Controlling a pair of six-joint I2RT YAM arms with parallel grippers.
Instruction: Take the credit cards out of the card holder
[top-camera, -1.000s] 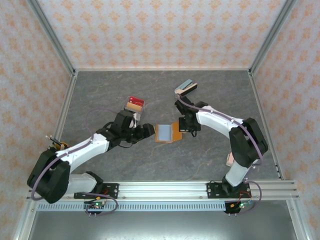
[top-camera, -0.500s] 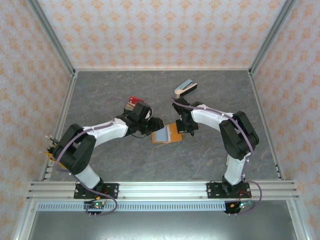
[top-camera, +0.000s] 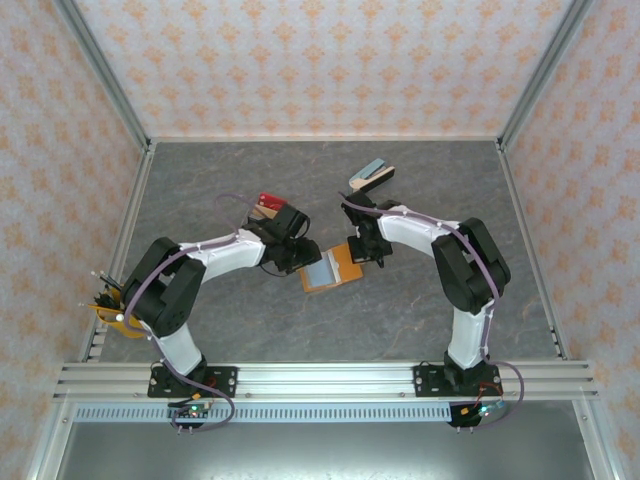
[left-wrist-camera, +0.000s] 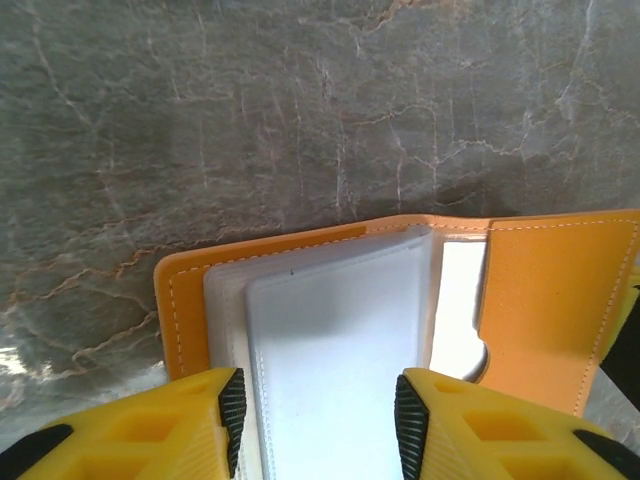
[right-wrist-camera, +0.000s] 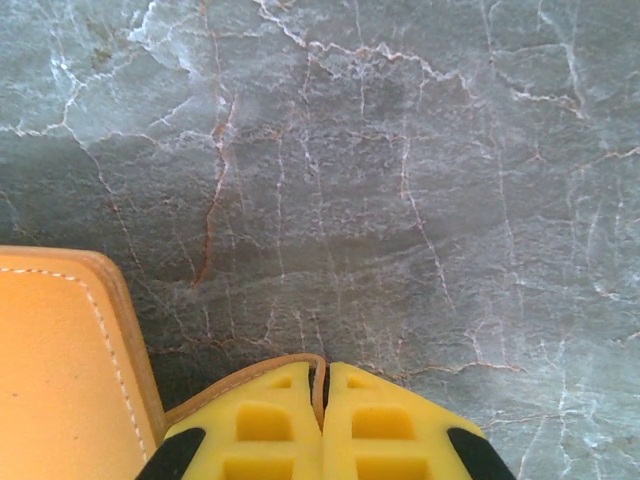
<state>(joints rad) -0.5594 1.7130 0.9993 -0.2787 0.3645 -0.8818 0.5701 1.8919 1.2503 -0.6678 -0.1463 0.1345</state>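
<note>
Top external view: we see the card holder (top-camera: 347, 262) lying opened out on the grey table (top-camera: 300, 335), between the left gripper (left-wrist-camera: 320, 425) and the right gripper (right-wrist-camera: 325, 385). It sits slightly askew, its grey-blue pocket panel (left-wrist-camera: 335, 330) toward the left gripper and its bare orange flap (left-wrist-camera: 545, 300) toward the right one.

In the left wrist view, we find the left gripper spread, its two ribbed fingertips (left-wrist-camera: 232, 415) standing apart above the card holder's grey-blue panel. We cannot tell whether they touch it. Beside that panel, along the card holder's middle, a white strip (left-wrist-camera: 458, 310) shows next to the notched edge of the flap; we cannot tell whether it is a card.

In the right wrist view, we see the right gripper pressed together on a thin leather edge of the card holder, which runs up between its yellow fingers.

Farther out, beyond the card holder and toward its right, we have the blue and black stapler-like thing (top-camera: 372, 176). Beyond its left side lies the red and tan pile (top-camera: 268, 203), partly hidden by the left arm. Well apart to the card holder's left stands a yellow container (top-camera: 122, 322) with tools in it.
</note>
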